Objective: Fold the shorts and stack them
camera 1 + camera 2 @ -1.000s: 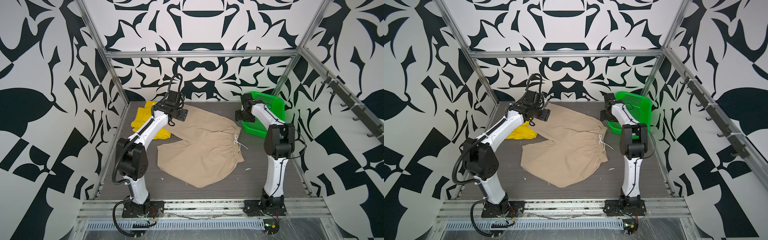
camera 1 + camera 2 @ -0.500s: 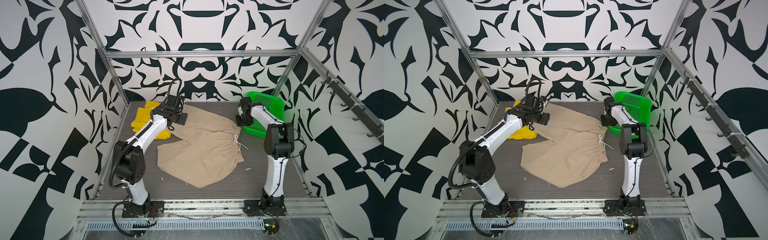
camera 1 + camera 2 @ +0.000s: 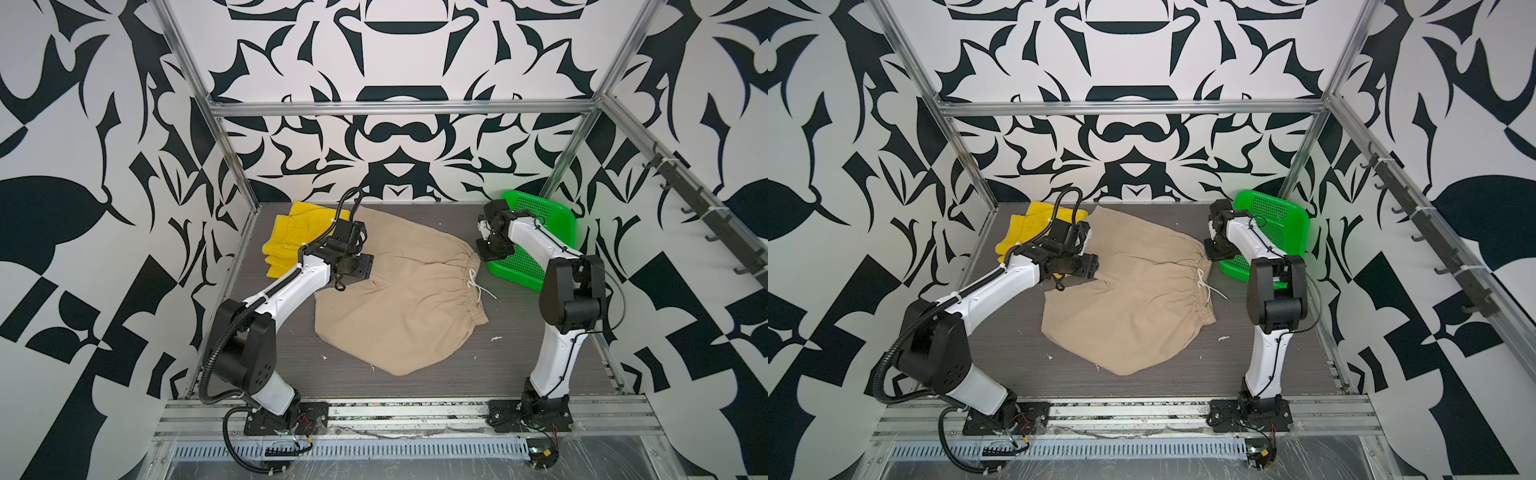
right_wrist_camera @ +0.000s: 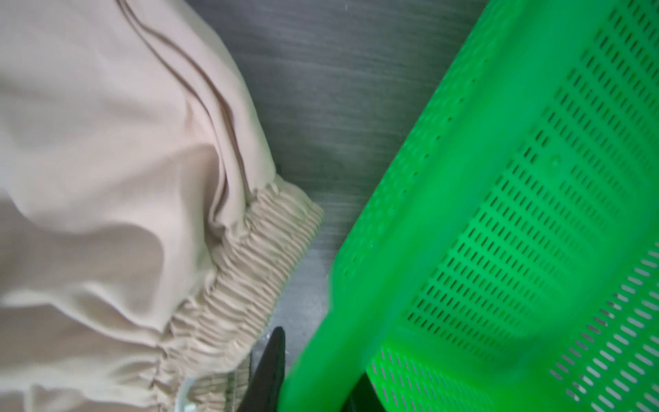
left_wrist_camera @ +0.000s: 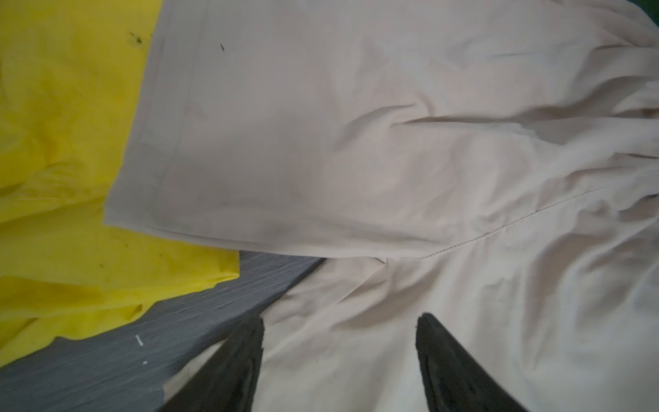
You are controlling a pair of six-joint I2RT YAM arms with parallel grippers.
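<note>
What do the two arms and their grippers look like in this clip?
Both arms share one build: glossy white link shells between bulky black joint housings, on black base plates. The left arm carries a ribbed black cable conduit; the right arm has only thin black cables. The left gripper has plain black tapered fingers. No lettering visible.

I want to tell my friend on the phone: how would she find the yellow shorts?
Look at the grey table inside the black-and-white patterned walls, then its far left corner. The yellow shorts lie folded there, partly under a leg of the big beige shorts; they are the only bright yellow thing.
</note>
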